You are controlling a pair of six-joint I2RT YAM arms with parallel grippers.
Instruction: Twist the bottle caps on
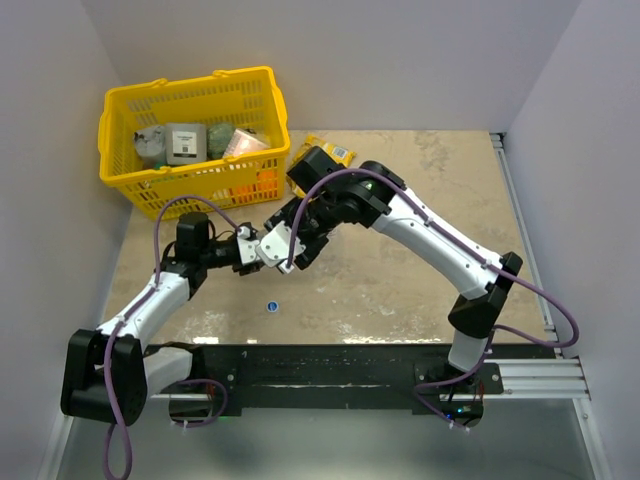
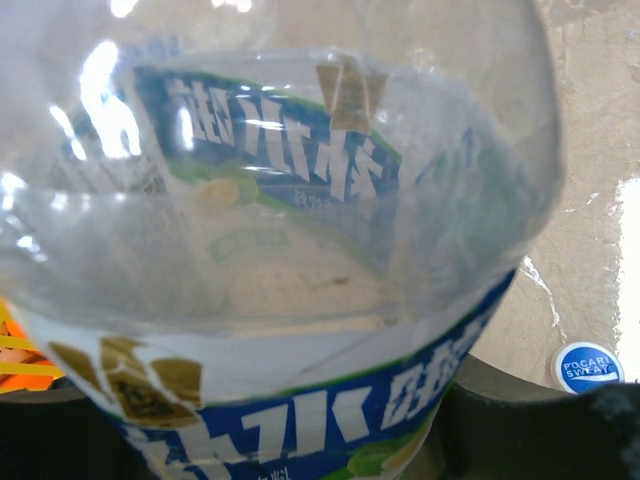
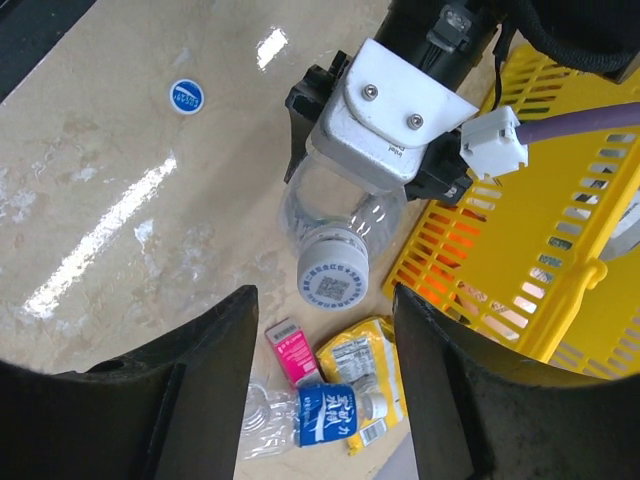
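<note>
Capping step on one bottle; left gripper clamped round body, neck pointing at right arm. White cap seated on neck; tightness not readable. Right gripper spread wide, empty, short of cap, roughly in line. Next, likely: advance, pinch cap rim, twist; keep axis straight or threads may cross. Blue cap loose on table; blue-label bottle lying near basket.
</note>
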